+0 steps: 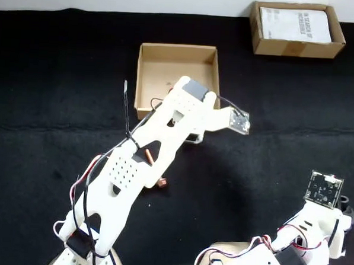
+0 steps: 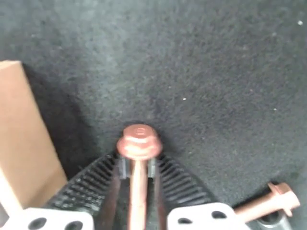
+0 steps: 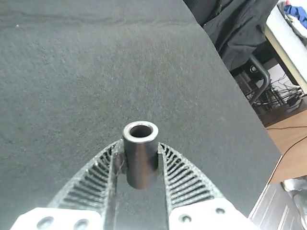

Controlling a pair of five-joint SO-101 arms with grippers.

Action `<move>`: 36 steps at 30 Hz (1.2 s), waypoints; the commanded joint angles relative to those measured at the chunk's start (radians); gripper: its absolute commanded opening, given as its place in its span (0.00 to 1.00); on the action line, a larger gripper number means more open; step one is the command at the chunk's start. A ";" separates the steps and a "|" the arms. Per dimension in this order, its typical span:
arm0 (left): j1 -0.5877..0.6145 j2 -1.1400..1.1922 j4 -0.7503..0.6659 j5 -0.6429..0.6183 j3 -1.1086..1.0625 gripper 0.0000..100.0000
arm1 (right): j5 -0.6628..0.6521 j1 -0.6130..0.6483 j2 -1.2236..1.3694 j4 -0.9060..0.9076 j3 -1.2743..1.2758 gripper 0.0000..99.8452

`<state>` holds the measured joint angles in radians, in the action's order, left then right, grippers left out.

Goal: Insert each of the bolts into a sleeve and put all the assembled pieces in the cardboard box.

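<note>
on the black mat (image 1: pixel 43 72), the cardboard box (image 1: pixel 177 64) sits at 12 o'clock in the high view. the left arm (image 1: pixel 127 171) is stretched from 7 o'clock up to the box's near wall, and the right arm (image 1: pixel 314 232) sits folded at 5 o'clock, well apart from it. the left gripper (image 2: pixel 138 165) is clenched on a bolt (image 2: pixel 139 143), just beside the box's outer wall. the right gripper (image 3: pixel 140 165) is grasping a sleeve (image 3: pixel 140 148). the bolt's long axis runs across the fingers, flanged head close to the grip and shank flat along the mat. the sleeve stands upright across the fingers in its own grip, open bore facing up. the bolt is held by its head end with the shank free, so the shank can go into the bore. a release here would leave an unassembled bolt by the box. a loose bolt (image 1: pixel 161 183) lies at 6 o'clock from the box.
</note>
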<state>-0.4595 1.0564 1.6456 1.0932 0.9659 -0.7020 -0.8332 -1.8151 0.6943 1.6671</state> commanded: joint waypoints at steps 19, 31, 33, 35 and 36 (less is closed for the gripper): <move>0.174 -0.412 0.117 -1.119 0.699 0.01 | 0.772 0.685 -0.021 -0.102 -0.028 0.01; 0.232 -0.851 0.124 -1.158 0.693 0.01 | 0.778 0.995 -0.021 -0.031 -0.096 0.01; 0.232 -0.912 0.124 -1.097 0.661 0.01 | 0.738 1.023 -0.021 0.021 -0.096 0.01; 0.225 -0.997 0.124 -1.037 0.591 0.01 | 0.726 1.036 -0.021 0.050 -0.096 0.01; 0.225 -1.044 0.124 -1.017 0.544 0.01 | 0.724 1.040 -0.021 0.051 -0.096 0.01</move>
<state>-0.2386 0.1450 1.7668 0.0161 1.5858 0.0453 0.1857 -1.8167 0.7281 1.6303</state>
